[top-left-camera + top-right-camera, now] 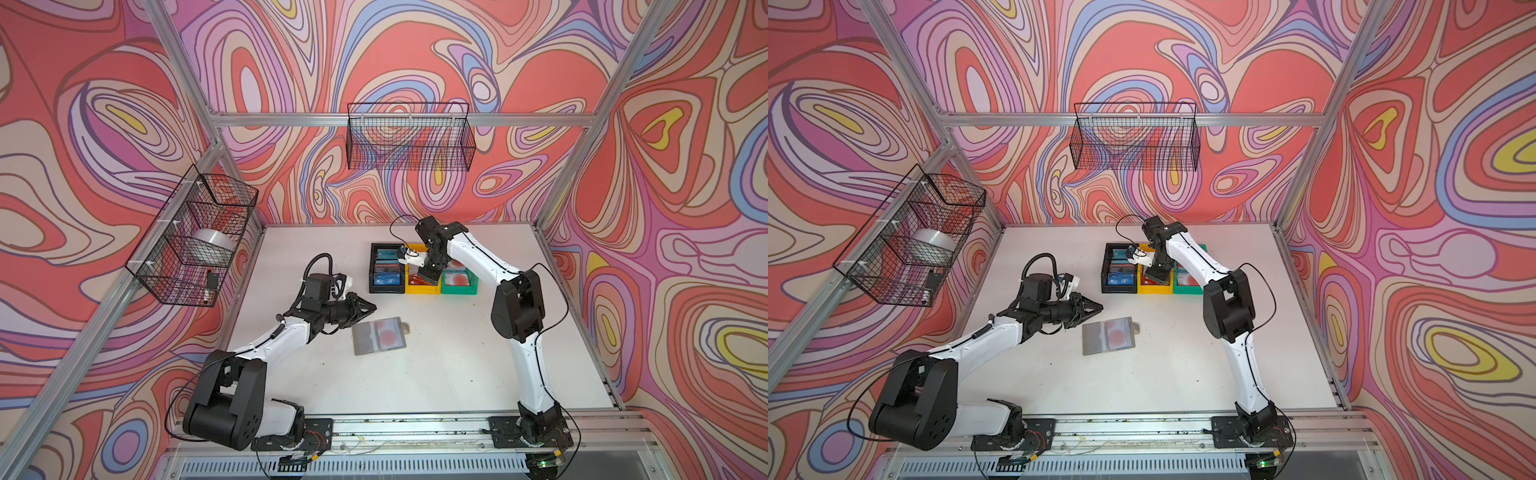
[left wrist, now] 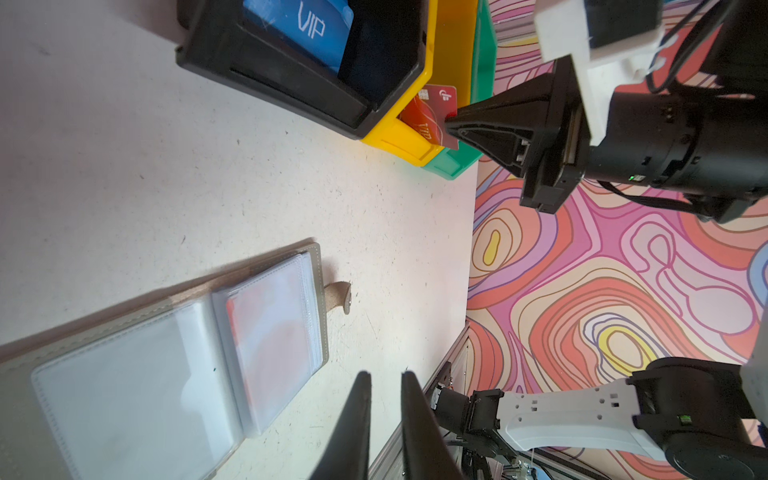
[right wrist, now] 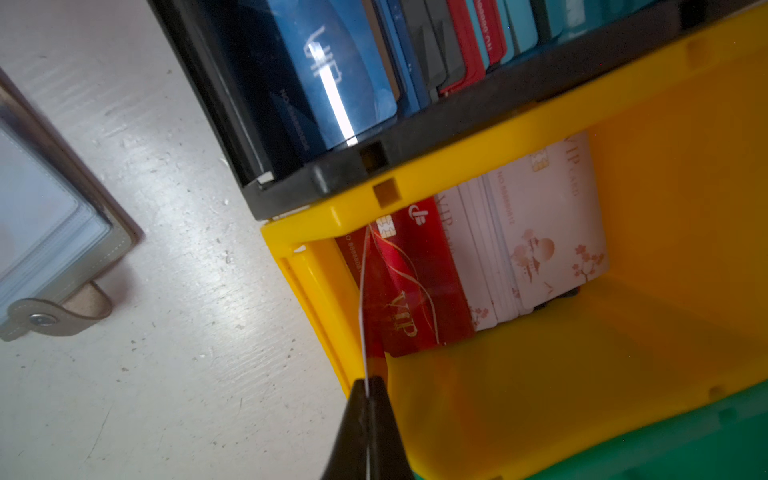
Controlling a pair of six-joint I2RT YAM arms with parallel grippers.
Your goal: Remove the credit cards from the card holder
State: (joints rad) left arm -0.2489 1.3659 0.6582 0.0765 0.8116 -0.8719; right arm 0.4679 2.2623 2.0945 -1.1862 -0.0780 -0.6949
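The grey card holder (image 1: 365, 341) (image 1: 1096, 341) lies open on the white table, snap tab to the right. A pale card with a red blotch (image 1: 390, 336) (image 2: 270, 332) sits in its right-hand sleeve. My left gripper (image 1: 374, 308) (image 2: 385, 376) hovers just left of the holder, its fingers a narrow gap apart with nothing between them. My right gripper (image 1: 428, 277) (image 3: 368, 380) is shut on a dark red "VIP" card (image 2: 430, 118) (image 3: 363, 291), edge-on over the yellow bin (image 3: 540, 415). In that bin lie another dark red card (image 3: 415, 291) and pale cards (image 3: 548, 232).
A black bin (image 1: 372, 270) with a blue "VIP" card (image 1: 388, 280) and several others stands left of the yellow bin (image 1: 422, 289). A green bin (image 1: 459, 289) stands to its right. Wire baskets hang on the left wall (image 1: 191, 237) and back wall (image 1: 409, 137).
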